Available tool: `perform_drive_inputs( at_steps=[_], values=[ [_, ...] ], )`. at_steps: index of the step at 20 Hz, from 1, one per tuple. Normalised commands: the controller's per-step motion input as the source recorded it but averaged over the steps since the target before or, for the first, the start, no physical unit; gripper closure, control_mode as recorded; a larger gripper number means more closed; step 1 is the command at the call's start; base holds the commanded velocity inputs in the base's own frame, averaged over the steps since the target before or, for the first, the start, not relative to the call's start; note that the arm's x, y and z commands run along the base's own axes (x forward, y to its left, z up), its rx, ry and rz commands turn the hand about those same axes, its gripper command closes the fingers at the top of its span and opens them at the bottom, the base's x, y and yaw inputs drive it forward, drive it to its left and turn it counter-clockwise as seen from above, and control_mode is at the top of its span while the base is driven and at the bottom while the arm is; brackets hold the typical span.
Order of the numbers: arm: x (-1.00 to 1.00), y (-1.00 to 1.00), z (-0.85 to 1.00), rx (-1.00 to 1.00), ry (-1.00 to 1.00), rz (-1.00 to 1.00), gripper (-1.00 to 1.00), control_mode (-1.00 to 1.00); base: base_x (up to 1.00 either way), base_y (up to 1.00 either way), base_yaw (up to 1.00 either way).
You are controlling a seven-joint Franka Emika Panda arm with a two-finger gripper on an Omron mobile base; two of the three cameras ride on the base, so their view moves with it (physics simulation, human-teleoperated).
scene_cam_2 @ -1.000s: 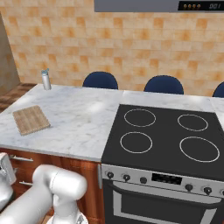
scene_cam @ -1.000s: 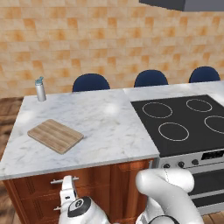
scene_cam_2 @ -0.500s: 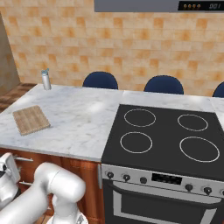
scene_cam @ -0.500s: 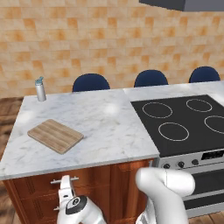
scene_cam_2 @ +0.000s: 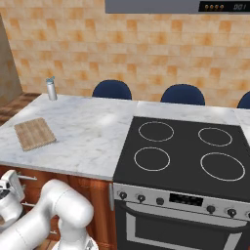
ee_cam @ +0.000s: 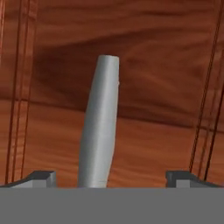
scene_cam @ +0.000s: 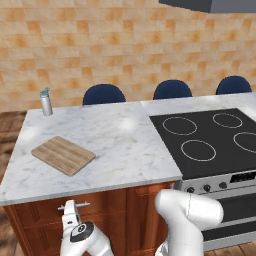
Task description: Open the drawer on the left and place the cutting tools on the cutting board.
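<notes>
The drawer (scene_cam: 45, 212) is the top reddish-brown front under the marble counter, and it looks shut. Its silver bar handle (ee_cam: 100, 127) stands between my two finger tips in the hand view, close in front of the wood. My gripper (ee_cam: 111, 179) is open and straddles the handle without pinching it. It sits low at the cabinet front (scene_cam: 70, 209), and at the lower left edge of the right base view (scene_cam_2: 15, 182). The cutting board (scene_cam: 63, 155) lies on the counter's left part (scene_cam_2: 34, 133). The cutting tools are hidden.
A small grey bottle (scene_cam: 46, 101) stands at the counter's back left corner. A black cooktop (scene_cam: 210, 140) with an oven below fills the right side. Blue chair backs (scene_cam: 104, 94) line the counter's far edge. My white arm (scene_cam: 187, 215) bends in front of the cabinet.
The gripper has crept slightly left and closer to the drawer handle, and the elbow has shifted with it. The jaws stayed open.
</notes>
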Motion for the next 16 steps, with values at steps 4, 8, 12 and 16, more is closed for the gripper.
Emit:
perform_drive_inputs(
  at_steps=[4, 8, 12, 16],
  values=[
    [0.36, 0.26, -0.23, 0.0, -0.02, 0.0, -1.0, -1.0, 0.0, 0.0, 0.0],
    [0.34, 0.23, -0.24, -0.02, -0.04, 0.0, -1.0, -1.0, 0.0, 0.0, 0.0],
    [0.32, 0.19, -0.18, -0.01, -0.02, 0.0, -1.0, -1.0, 0.0, 0.0, 0.0],
    [0.27, 0.2, -0.11, -0.01, -0.01, 0.0, -1.0, -1.0, 0.0, 0.0, 0.0]
  ],
)
